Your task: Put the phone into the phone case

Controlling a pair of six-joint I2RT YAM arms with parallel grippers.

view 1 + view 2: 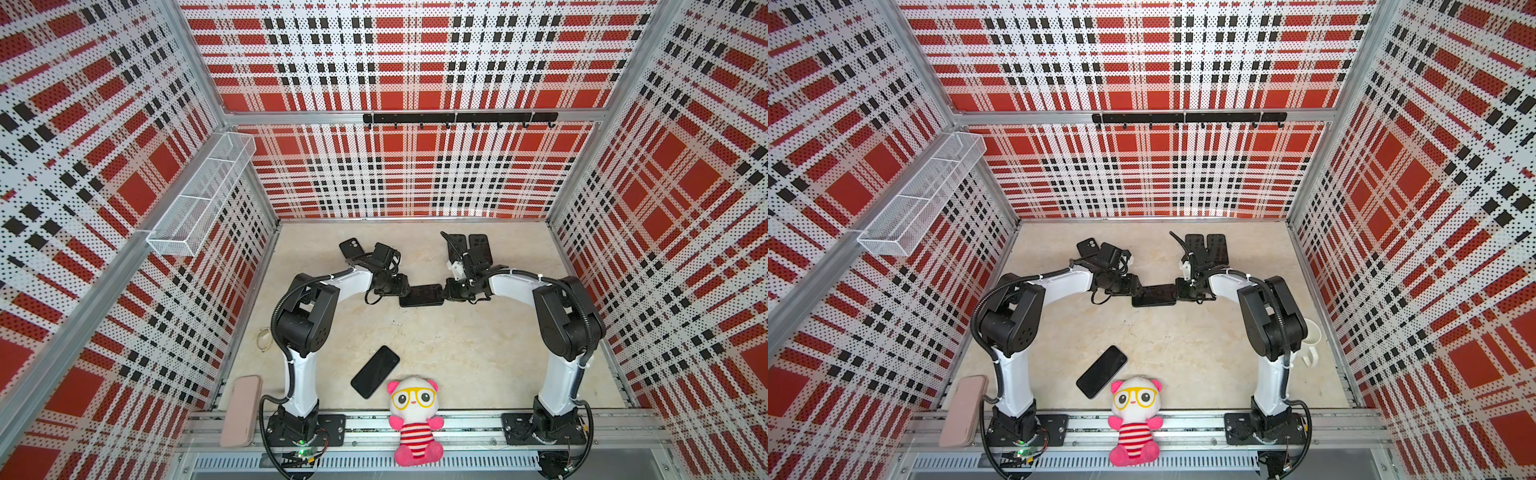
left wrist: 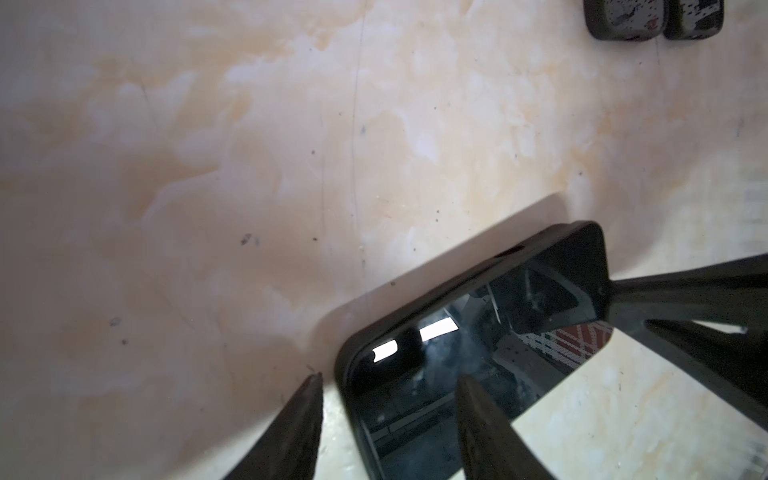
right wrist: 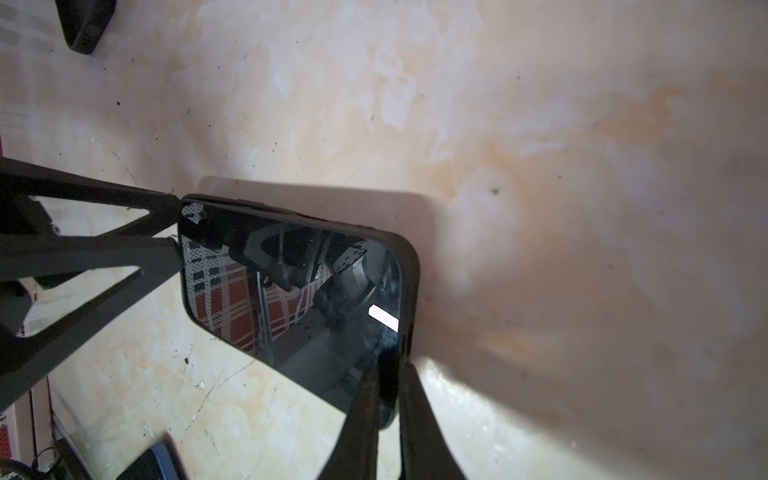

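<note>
While the right claw (image 3: 390,370) is clenched on one corner of the phone case (image 3: 413,266), the left claw (image 2: 388,376) stands part-open, straddling the opposite end. Such a thin corner pinch could slip, or lever the phone (image 1: 421,295) out of the rim if either arm pulls. Phone and case lie between both claws, near the middle of the bench (image 1: 457,353).

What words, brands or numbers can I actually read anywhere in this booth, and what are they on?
No text can be read in any view.
The middle phone: its screen shows only reflections.
The loose phone: blank dark screen.
The plush panda: stripes, no lettering.
The pink case: plain.
The arm bases: any marks are too small to read.
</note>
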